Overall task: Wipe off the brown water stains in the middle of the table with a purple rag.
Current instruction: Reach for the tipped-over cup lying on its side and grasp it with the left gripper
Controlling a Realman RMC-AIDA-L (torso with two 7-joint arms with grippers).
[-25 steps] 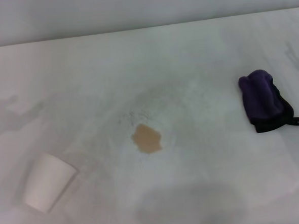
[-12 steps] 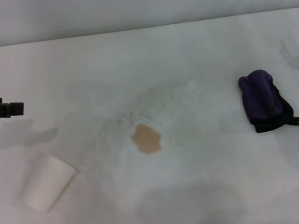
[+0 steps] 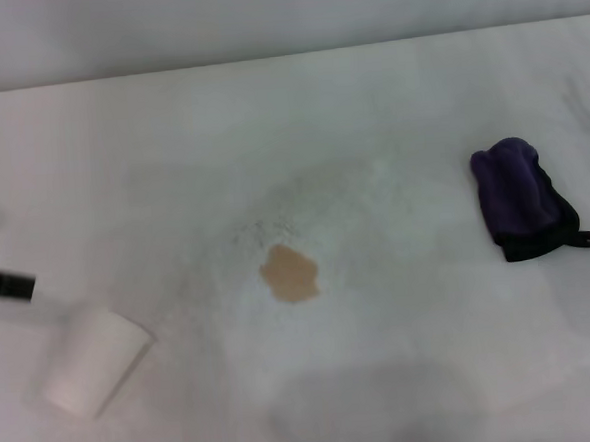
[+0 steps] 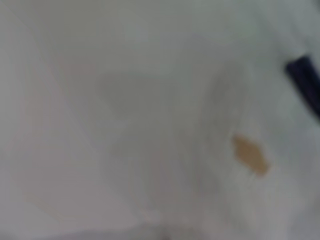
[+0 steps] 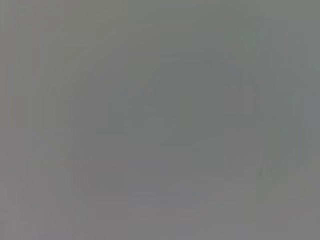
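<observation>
The rag (image 3: 522, 199) is seen lying on the surface (image 3: 368, 106) well to the right of the stain (image 3: 289, 273), bunched and untouched, so the wiping is judged not yet begun. It is set apart from the stain, probably so that it has to be fetched before any wipe.

The stain sits near the middle of the surface, a small tan-brown blotch with an uneven outline. Faint grey specks are scattered just beyond it. In the left wrist view the stain (image 4: 249, 155) is seen again, with a dark strip at the picture's edge that may be the rag, though this cannot be told.

A white cup (image 3: 91, 361) lies tipped on its side at the near left, well apart from the stain.

Of the left gripper (image 3: 5, 285) only a dark tip is shown at the left edge, just beside the cup; whether its jaws are wide or narrow cannot be told. The right gripper is not seen at all, and its wrist view shows only plain grey.

The rag is dark purple and soft, folded over on itself, with a black edge and a small black loop (image 3: 587, 238) at its near corner.
</observation>
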